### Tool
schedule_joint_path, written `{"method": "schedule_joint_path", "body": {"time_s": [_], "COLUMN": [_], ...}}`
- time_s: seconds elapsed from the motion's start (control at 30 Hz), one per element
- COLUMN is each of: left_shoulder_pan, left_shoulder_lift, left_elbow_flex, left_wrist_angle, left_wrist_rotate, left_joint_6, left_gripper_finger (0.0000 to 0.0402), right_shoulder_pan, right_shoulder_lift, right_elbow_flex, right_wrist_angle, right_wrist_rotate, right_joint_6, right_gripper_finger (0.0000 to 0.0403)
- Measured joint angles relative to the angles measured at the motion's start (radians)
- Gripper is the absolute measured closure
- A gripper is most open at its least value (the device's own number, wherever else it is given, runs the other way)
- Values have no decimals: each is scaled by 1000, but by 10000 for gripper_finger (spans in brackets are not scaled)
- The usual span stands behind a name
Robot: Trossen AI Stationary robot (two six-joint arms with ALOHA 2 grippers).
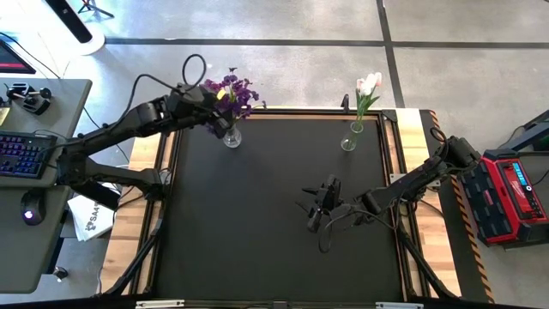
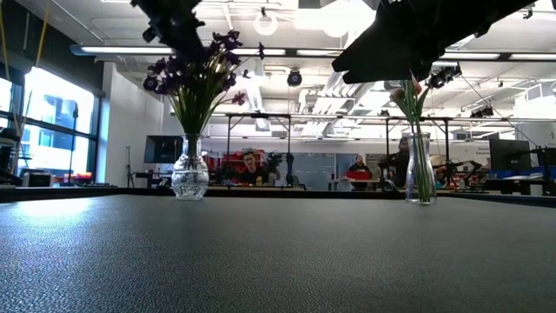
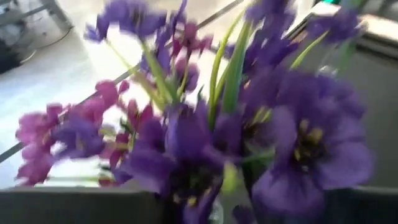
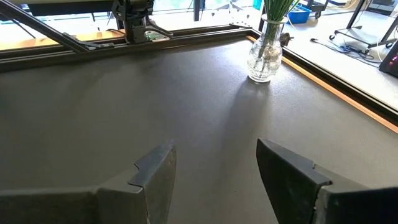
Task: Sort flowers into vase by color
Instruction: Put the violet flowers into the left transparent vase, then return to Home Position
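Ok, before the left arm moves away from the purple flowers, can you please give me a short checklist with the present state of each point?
1. Purple flowers in round clear glass vase: ok.
2. Vase upright: ok.
3. Left pincer released the stems: cannot tell.
4. Pink and white tulips in slim clear glass vase: ok.
5. Right pincer open, empty, over the black mat: ok.
6. No loose flowers on the mat: ok.

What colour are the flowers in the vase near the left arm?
Dark purple flowers, with some lighter violet and magenta blooms; the left wrist view shows them best.
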Motion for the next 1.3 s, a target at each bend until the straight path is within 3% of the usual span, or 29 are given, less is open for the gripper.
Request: {"method": "schedule_joint_path", "body": {"time_s": [0.2,0.3,0.5,0.63,0.87,1.3], "left_shoulder_pan": [0,0,-1,-1,-1,-1], "left_shoulder_lift": [0,-1,-17,-19,-19,-21], "left_elbow_flex": [-79,-82,-82,-82,-63,155], "left_wrist_angle": [58,67,81,79,55,-93], "left_wrist_rotate": [-28,-29,-23,29,33,34], "left_joint_6": [20,27,51,37,44,44], "left_gripper_finger": [379,393,348,293,206,185], "right_shoulder_pan": [0,0,0,0,0,0], "right_shoulder_lift": [0,0,0,0,0,0], "right_elbow_flex": [0,0,0,0,0,0], "right_wrist_angle": [0,0,0,0,-2,-2], "right_wrist_rotate": [0,0,0,0,0,0], "right_joint_6": [-4,-3,3,3,3,4], "right_gripper_finger": [197,197,197,197,197,197]}}
